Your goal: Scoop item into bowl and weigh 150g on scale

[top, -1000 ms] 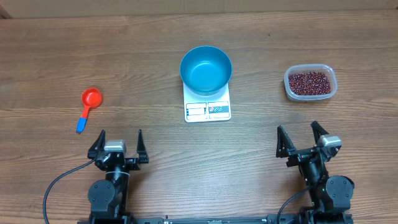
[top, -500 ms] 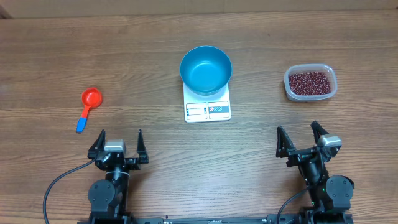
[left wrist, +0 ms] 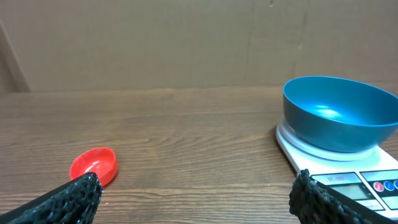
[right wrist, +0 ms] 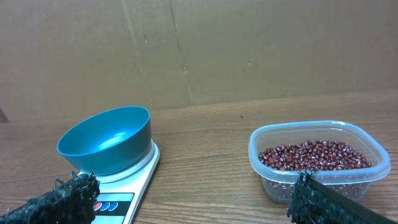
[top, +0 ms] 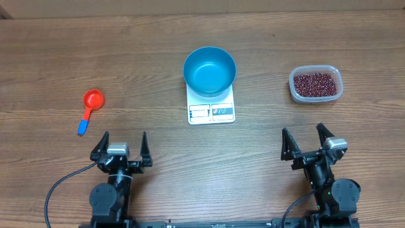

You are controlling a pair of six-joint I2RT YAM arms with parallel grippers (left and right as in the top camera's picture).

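Plainly, we found the left hand (top: 123,140) and right hand (top: 302,134) released, empty, at the front edge of the bench (top: 63,50); the bowl (top: 209,71) sat on the scale (top: 211,112), beans (top: 313,83) in their tub (top: 294,92).

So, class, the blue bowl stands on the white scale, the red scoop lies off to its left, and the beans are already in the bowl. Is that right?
Not quite. The beans lie in the clear tub; the bowl is empty, as the overhead view shows. Bowl on scale, scoop to its left: correct.
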